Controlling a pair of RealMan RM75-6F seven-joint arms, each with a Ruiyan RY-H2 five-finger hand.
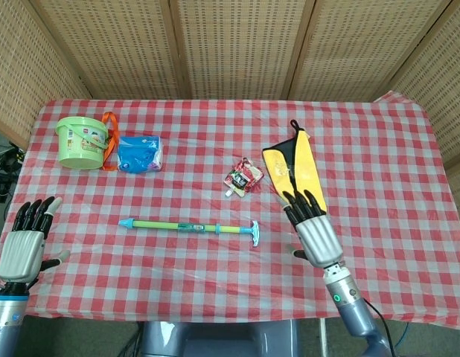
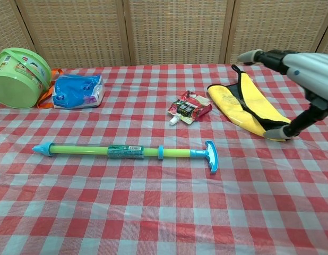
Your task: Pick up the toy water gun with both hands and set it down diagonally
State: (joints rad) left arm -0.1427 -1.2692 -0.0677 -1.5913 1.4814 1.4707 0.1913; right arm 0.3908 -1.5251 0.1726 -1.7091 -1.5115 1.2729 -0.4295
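The water gun lies flat across the counter, handle end toward the right hand, which hovers just beside it, fingers spread, empty. The left hand hangs well apart, also spread.

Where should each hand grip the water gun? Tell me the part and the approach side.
The toy water gun lies flat, running left to right. Left hand should probably come from above onto the green barrel near the nozzle tip; right hand from above onto the rod just inside the T-handle. Both are slim and unobstructed.
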